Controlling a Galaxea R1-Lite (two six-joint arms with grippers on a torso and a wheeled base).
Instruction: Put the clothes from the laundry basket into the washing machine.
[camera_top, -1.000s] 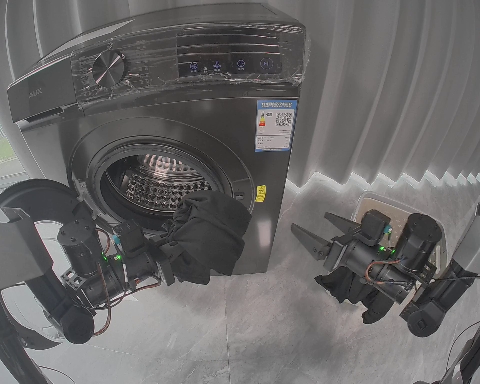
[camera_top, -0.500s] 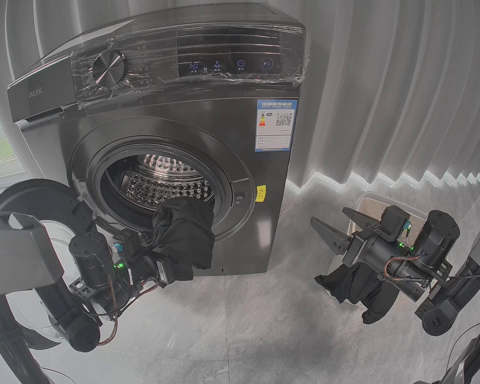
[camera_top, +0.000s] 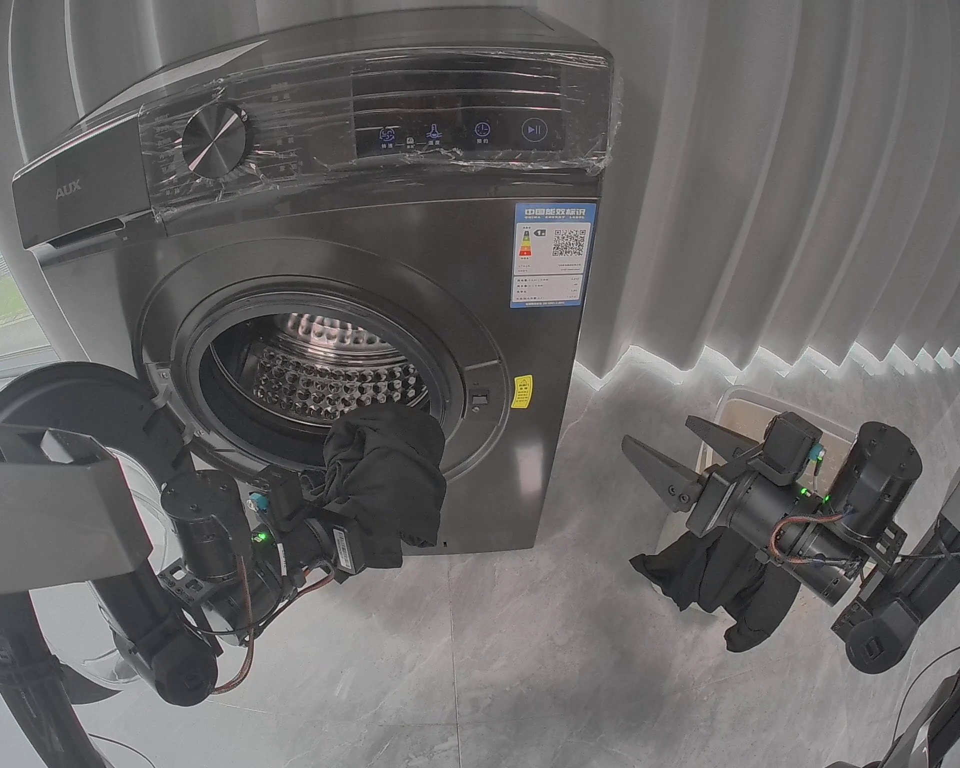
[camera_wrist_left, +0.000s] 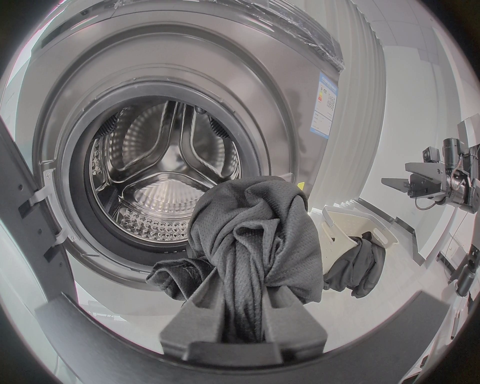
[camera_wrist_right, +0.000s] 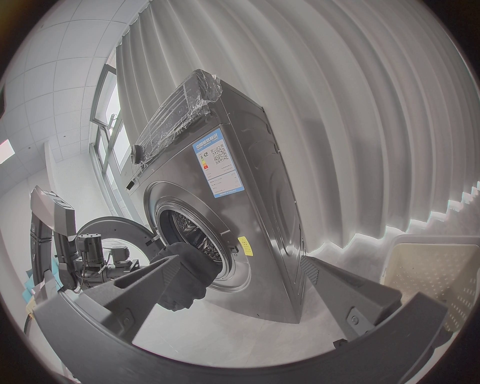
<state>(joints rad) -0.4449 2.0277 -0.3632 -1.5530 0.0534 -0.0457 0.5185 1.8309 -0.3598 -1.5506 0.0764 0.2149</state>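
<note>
Lately the left gripper (camera_wrist_left: 243, 291) had nudged the black garment (camera_top: 385, 470) along the washing machine (camera_top: 330, 230) door rim, jaws clamped on it; the right gripper (camera_top: 657, 435) held its jaws wide apart.

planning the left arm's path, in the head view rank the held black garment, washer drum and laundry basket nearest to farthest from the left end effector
1. black garment: clamped in the left end effector, hanging at the door opening.
2. washer drum: just beyond and above it, door open.
3. laundry basket: far off on the robot's right side.
</note>
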